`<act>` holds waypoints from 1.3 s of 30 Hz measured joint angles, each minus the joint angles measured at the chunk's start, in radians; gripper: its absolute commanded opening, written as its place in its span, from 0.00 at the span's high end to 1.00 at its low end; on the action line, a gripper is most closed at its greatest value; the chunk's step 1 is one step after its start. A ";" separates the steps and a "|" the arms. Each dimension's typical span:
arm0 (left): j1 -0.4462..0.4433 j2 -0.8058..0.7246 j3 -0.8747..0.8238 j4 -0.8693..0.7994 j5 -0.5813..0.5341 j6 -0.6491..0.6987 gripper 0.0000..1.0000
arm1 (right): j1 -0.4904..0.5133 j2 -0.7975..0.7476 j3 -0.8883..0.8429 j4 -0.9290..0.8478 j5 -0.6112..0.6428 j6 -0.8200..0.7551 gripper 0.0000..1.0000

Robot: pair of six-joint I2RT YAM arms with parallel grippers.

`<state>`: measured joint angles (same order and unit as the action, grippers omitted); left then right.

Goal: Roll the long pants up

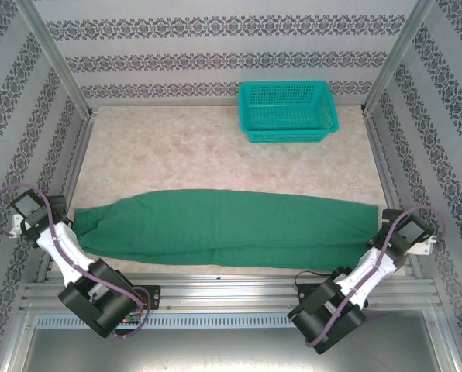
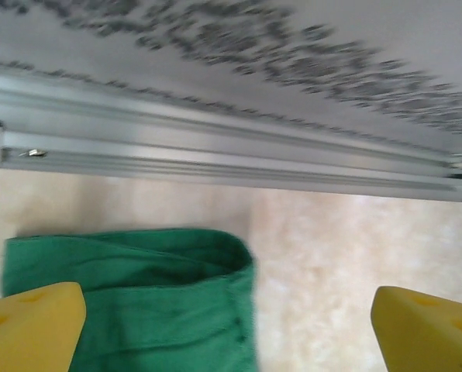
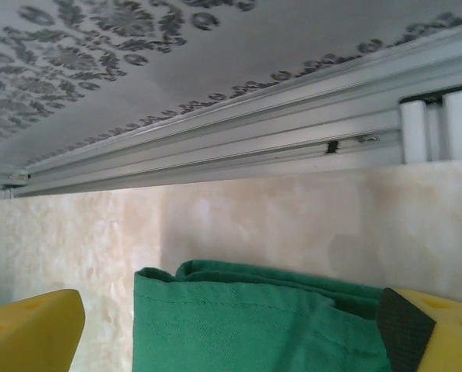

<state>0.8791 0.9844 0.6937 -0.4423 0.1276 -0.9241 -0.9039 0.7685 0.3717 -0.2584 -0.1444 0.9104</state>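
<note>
On the marbled table [image 1: 177,147] lie soft long pants [image 1: 231,229], left fingers [image 2: 29,325] and right fingers [image 3: 29,333] spread empty.

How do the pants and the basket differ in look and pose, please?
The pants are soft green cloth; the basket is rigid teal mesh. The pants lie flat across the near table; the basket stands upright at the far edge. The pants are longer than the basket. Both rest on the table.

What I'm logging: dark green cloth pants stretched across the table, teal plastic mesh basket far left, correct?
No: the teal plastic mesh basket sits far right, per the top external view; the dark green cloth pants do stretch across the table.
</note>
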 measured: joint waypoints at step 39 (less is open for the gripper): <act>-0.997 0.723 0.241 -0.032 0.291 0.434 1.00 | 0.966 0.972 0.583 -0.319 -0.345 -0.514 1.00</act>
<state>-0.1181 1.7073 0.9348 -0.4744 0.4187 -0.4904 0.0616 1.7405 0.9550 -0.5774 -0.4896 0.3962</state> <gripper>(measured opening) 0.047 0.063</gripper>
